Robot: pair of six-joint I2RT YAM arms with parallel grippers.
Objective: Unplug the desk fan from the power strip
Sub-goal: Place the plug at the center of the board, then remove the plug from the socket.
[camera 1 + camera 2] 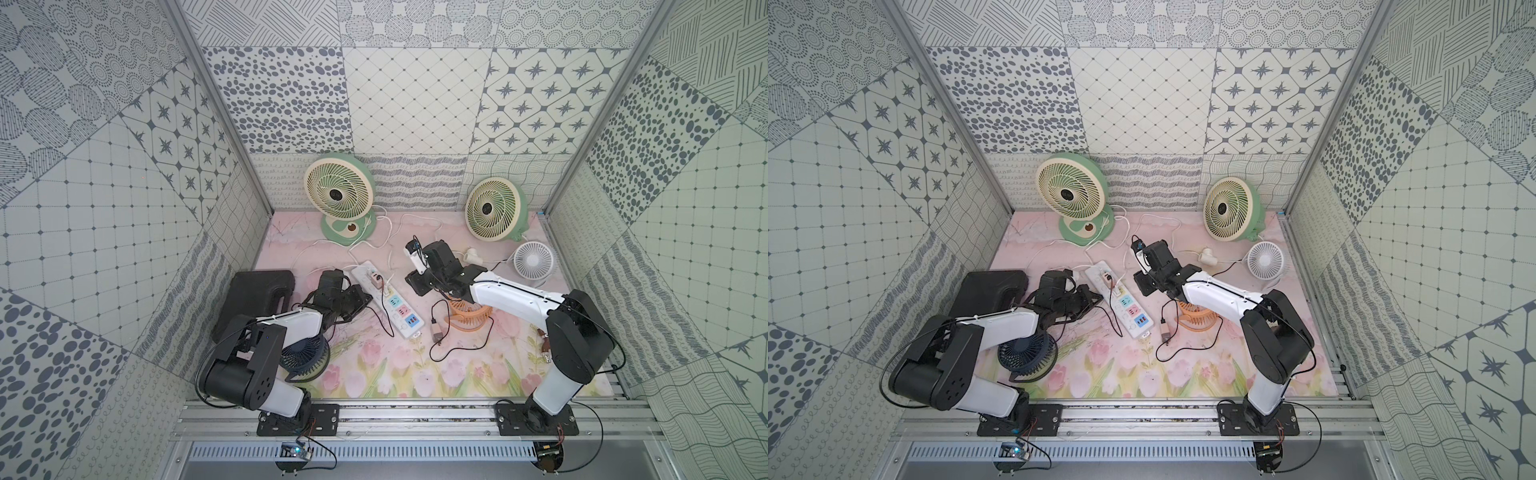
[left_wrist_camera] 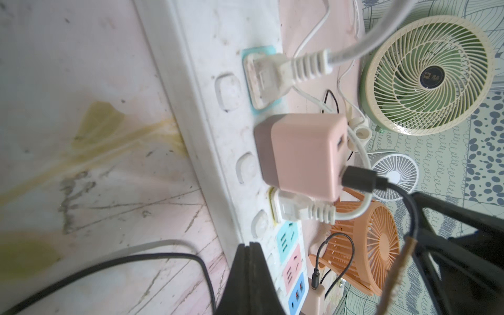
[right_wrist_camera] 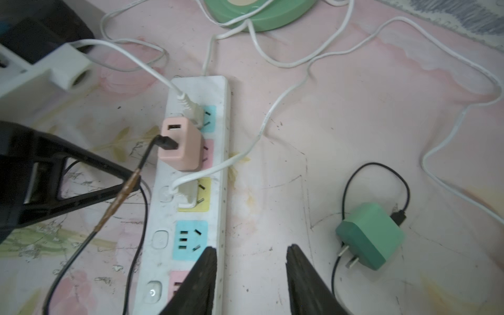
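Power strip (image 1: 386,301), centre of frame on the worktop (image 1: 374,365). Left gripper (image 2: 249,245), closed and empty, rests on its edge, apparently to steady it. Right gripper (image 3: 252,248) hangs open, holding nothing; a green adapter (image 3: 371,236) lies unplugged beside the strip.

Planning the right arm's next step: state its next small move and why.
Probably move the right gripper further in, toward the strip and the green adapter. Its jaws stand open and empty, and the green adapter lies on the mat with prongs bare, already out of the power strip.
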